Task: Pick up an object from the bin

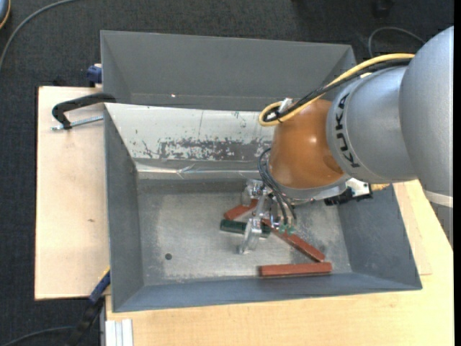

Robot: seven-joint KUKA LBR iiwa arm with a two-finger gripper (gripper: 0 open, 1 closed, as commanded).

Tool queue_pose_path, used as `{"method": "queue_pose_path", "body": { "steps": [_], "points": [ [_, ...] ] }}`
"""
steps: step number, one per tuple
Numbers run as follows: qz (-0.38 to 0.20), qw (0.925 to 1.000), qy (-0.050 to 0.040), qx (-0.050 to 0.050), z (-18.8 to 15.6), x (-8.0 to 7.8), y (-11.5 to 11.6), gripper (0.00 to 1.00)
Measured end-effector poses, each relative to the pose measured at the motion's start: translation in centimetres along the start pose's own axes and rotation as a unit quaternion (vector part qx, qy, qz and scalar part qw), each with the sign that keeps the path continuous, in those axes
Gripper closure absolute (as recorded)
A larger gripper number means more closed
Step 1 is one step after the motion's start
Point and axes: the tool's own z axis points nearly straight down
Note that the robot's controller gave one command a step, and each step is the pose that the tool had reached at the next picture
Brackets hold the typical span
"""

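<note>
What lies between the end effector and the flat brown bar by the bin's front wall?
In the camera view, only bare bin floor lies between the end effector and the brown bar; a slanted reddish stick lies further right.

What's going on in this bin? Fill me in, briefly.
The KUKA arm reaches in from the right, with its tool low at the floor of the grey bin. The tool sits in a small cluster: a dark green piece and a reddish-brown piece just left of it, and a reddish-brown stick slanting away on its right. A longer reddish-brown bar lies apart by the near wall. Whether anything is gripped can't be told.
</note>
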Motion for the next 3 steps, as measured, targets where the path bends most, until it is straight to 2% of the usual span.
{"method": "queue_pose_path", "body": {
  "steps": [1,2,3],
  "points": [
    [-0.001,1.0,-0.0045,-0.002,-0.33,-0.28,0.17,1.0],
    [0.0,1.0,-0.0024,-0.001,-0.15,-0.14,0.13,0.0],
    [0.0,1.0,-0.0024,-0.001,-0.14,-0.13,0.12,1.0]
  ]
}}
